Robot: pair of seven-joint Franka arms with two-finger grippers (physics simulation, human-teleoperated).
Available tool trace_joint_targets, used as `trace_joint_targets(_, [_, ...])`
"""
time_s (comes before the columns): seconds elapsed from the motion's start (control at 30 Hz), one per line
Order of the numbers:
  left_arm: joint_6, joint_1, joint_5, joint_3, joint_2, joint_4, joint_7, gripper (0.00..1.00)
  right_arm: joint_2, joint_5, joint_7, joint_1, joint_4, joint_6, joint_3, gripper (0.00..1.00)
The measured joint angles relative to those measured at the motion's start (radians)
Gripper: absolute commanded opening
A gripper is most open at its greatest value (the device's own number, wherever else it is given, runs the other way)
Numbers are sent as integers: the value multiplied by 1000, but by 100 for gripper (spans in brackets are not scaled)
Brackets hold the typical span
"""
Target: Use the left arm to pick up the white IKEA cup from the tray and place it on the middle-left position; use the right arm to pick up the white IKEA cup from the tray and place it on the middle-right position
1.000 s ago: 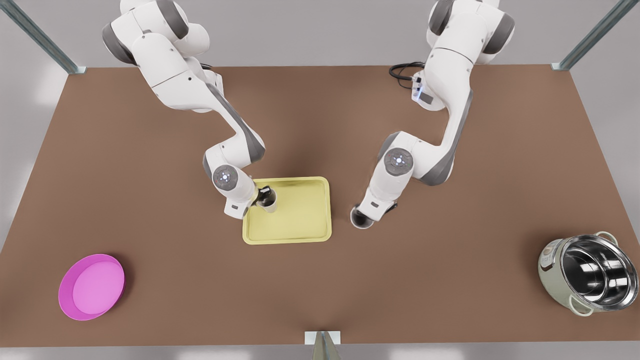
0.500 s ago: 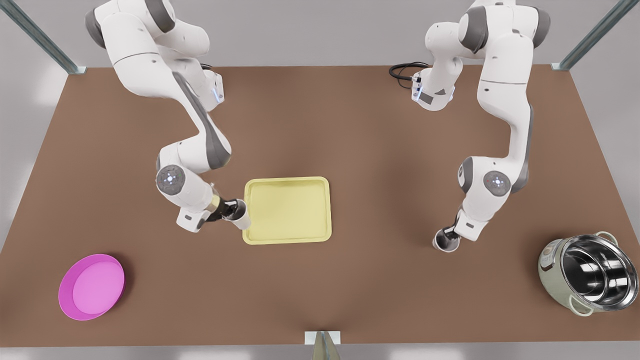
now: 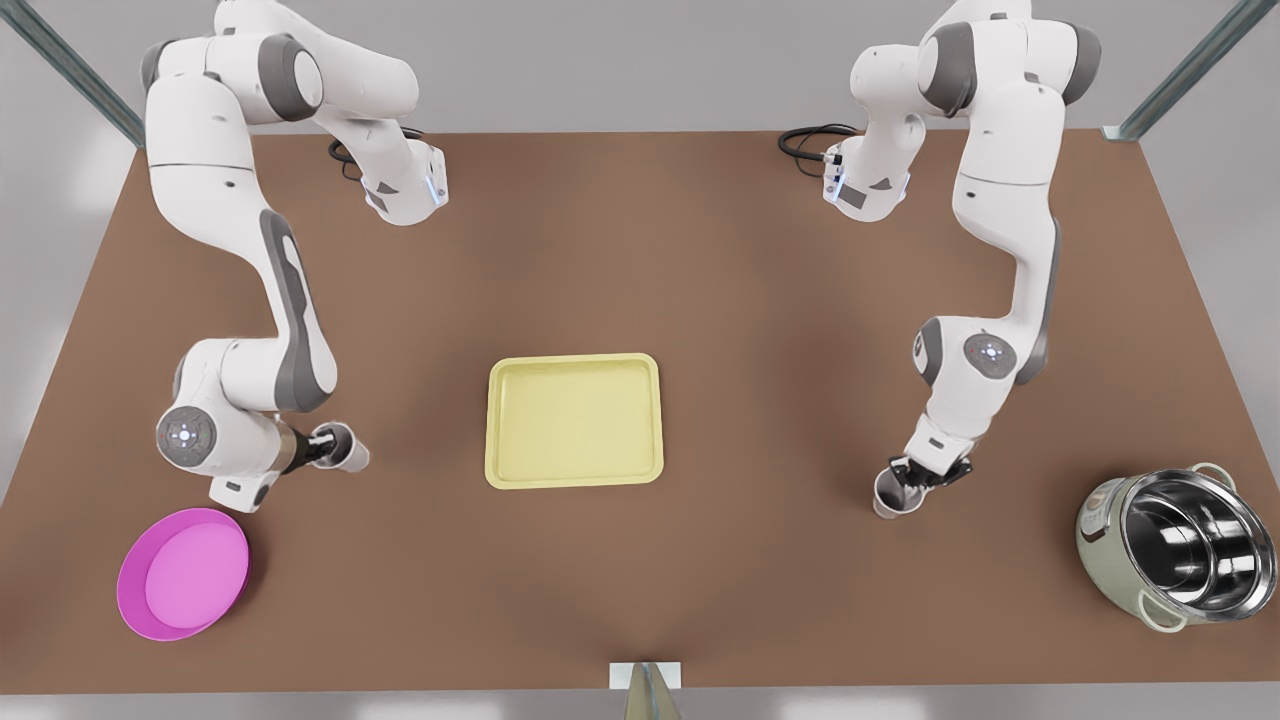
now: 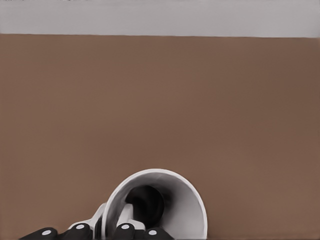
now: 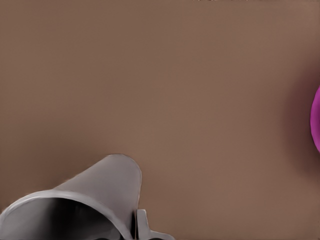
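Left cup [image 3: 350,455] is tilted on its side in the right hand [image 3: 325,447], which grasps its rim with one finger [image 4: 125,231] inside, at the left of the empty tray [image 3: 573,358] and just far-right of the pink bowl [image 3: 182,572]. Right cup [image 3: 895,497] stands upright under the left hand [image 3: 915,475], which is clenched on its rim, well to the right of the tray and left of the steel pot [image 3: 1175,550]. I judge both pick-ups done; what is left is to set each cup on the surface [image 3: 700,250] and release, and I cannot tell if the right cup touches it.
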Motion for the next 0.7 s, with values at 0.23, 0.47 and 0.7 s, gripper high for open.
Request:
trace_joint_targets(0.23, [-151, 4, -3, 1, -252, -36, 57, 100, 108, -32, -118, 24, 106, 57, -35, 5])
trace_joint_targets(0.47, [-838, 2, -85, -1, -415, 340, 58, 100, 160, -34, -199, 25, 110, 125, -37, 9])
trace_joint_targets(0.7, [-1018, 29, -71, 5, -354, 367, 71, 100, 160, -41, -234, 23, 112, 158, -39, 60])
